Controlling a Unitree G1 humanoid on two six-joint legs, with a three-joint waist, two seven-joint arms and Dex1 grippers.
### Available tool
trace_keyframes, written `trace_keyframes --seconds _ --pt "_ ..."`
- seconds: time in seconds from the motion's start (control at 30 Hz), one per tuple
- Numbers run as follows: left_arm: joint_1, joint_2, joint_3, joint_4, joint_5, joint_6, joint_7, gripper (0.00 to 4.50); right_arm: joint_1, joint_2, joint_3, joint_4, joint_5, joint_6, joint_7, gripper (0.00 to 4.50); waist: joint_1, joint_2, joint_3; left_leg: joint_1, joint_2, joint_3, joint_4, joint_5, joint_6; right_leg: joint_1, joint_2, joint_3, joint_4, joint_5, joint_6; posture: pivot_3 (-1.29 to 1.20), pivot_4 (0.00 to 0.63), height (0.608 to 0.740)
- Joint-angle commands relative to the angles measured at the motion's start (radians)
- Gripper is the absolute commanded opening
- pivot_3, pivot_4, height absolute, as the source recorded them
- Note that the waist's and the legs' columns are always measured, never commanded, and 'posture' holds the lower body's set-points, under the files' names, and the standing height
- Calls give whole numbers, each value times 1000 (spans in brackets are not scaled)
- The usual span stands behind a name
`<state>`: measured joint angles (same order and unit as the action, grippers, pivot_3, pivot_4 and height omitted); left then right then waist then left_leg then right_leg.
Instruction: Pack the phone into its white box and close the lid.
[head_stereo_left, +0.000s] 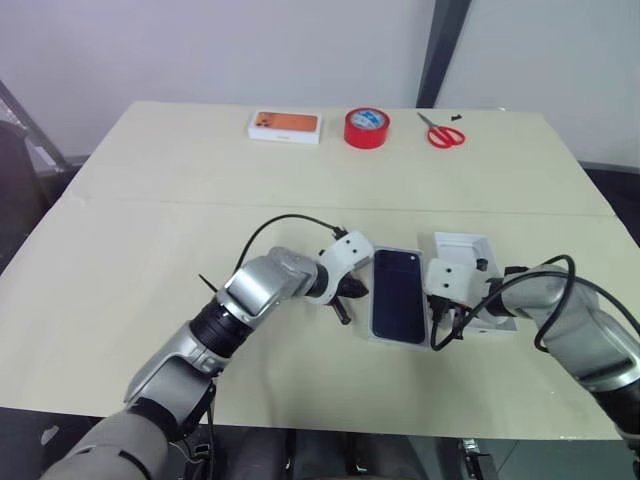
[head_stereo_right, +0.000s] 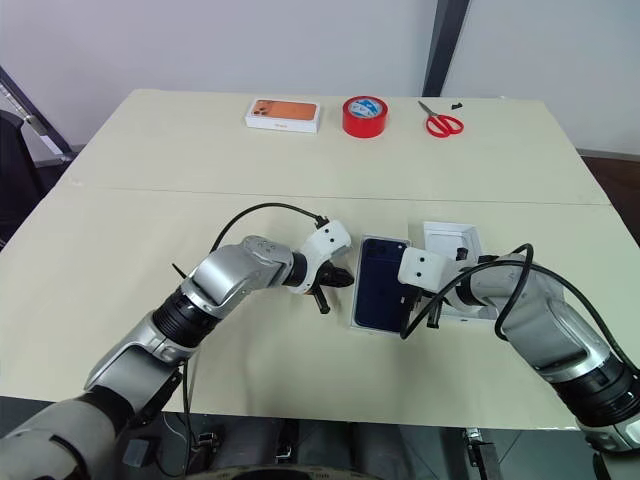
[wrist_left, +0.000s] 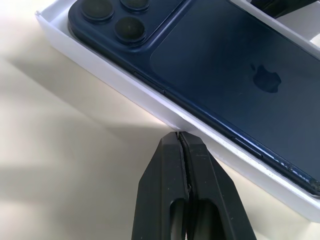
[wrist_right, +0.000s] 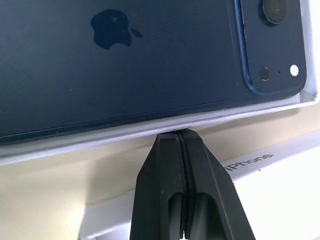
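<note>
Black tools closed beside white box

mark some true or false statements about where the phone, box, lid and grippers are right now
1. The phone lies in the white box. True.
2. The lid is closed over the phone. False: it lies open beside the box, on the robot's right.
3. The left gripper is shut, at the box's outer wall. True.
4. The right gripper holds the phone. False: shut on nothing, at the box's edge.
5. The red tape sits inside the lid. False: it's at the table's far edge.
</note>
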<state>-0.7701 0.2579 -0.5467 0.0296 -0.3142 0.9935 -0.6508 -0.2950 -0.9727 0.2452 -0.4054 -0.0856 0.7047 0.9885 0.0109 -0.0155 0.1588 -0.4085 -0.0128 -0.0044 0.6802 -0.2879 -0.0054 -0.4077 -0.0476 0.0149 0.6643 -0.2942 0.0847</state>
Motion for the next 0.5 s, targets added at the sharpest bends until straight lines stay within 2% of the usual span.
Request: trace_keyframes --seconds 0.03,0.5 --pt "-2 -32 -23 -15 -1 -2 -41 56 -14 1 -28 -46 12 -8 -7 0 1 0 0 0 0 0 0 0 0 0 0 0 0 0 0 0 150 729" --pt "37 -13 -18 -74 22 40 -73 56 -23 -43 -51 -4 16 -32 8 0 1 0 0 0 0 0 1 0 0 0 0 0 0 0 0 0 150 729"
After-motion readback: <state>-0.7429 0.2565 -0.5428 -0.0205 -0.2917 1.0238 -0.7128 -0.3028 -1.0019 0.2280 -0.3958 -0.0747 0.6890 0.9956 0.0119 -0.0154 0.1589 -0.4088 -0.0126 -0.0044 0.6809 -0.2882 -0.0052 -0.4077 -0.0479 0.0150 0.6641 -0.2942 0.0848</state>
